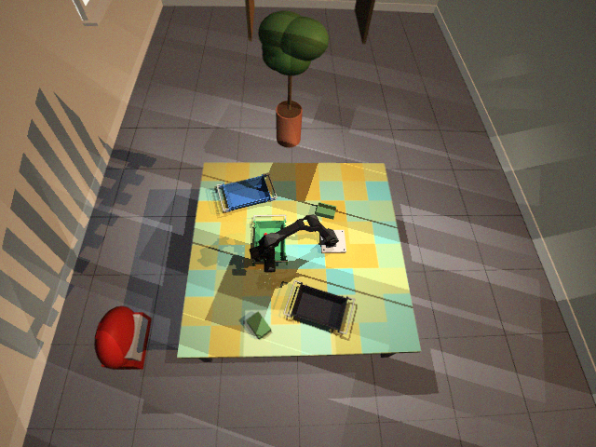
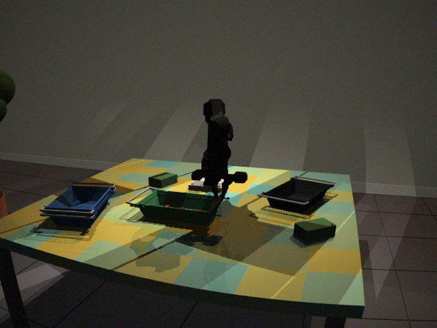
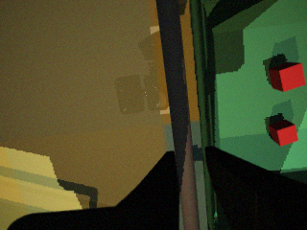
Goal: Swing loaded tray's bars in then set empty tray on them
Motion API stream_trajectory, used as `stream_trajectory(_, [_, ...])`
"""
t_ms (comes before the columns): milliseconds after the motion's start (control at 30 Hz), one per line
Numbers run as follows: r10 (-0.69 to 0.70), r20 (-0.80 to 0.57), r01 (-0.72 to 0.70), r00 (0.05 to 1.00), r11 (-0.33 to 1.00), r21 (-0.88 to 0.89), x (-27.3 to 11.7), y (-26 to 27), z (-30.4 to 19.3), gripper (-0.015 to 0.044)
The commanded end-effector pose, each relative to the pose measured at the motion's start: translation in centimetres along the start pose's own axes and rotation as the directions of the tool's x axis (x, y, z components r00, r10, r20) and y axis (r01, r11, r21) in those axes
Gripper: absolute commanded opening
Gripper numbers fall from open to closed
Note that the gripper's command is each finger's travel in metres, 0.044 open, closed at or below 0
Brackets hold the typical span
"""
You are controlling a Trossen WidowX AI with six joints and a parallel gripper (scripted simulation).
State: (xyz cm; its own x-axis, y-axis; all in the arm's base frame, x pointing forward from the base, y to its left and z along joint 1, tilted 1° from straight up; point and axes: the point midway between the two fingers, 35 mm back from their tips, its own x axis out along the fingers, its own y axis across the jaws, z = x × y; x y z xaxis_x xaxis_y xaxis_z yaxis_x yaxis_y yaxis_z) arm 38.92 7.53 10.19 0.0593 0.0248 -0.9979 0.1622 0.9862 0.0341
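The loaded green tray holds small red blocks. Its far bar is swung out over the end away from my gripper. The near bar shows in the wrist view as a dark rod close beside the end rim; its exact tilt is unclear. My gripper is slightly open at that end, with the bar running between its fingertips, not clamped. The top view hides the fingertips. A blue tray and a black tray stand empty.
A green box stands near the white arm base. Another green box stands left of the black tray in the top view. The arm reaches over the green tray. The blue and black trays' bars stick out at their ends.
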Motion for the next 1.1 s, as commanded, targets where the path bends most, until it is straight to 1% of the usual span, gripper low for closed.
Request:
stream_trajectory(0, [-0.02, -0.009, 0.02, 1.0, 1.0, 0.007, 0.3, -2.0, 0.0, 0.008])
stream_trajectory(300, [-0.022, -0.009, 0.022, 1.0, 1.0, 0.007, 2.2, -4.9, -0.1, 0.008])
stream_trajectory(433, [-0.022, -0.009, 0.022, 1.0, 1.0, 0.007, 1.4, -4.7, 0.0, 0.008])
stream_trajectory(700, [-0.022, -0.009, 0.022, 1.0, 1.0, 0.007, -2.2, -4.3, 0.1, 0.008])
stream_trajectory(767, [-0.022, -0.009, 0.022, 1.0, 1.0, 0.007, -2.3, -4.3, 0.1, 0.008])
stream_trajectory(800, [-0.027, -0.005, 0.027, 1.0, 1.0, 0.007, -1.7, -4.4, 0.2, 0.008])
stream_trajectory(1067, [-0.027, -0.005, 0.027, 1.0, 1.0, 0.007, -1.7, -4.4, 0.2, 0.008])
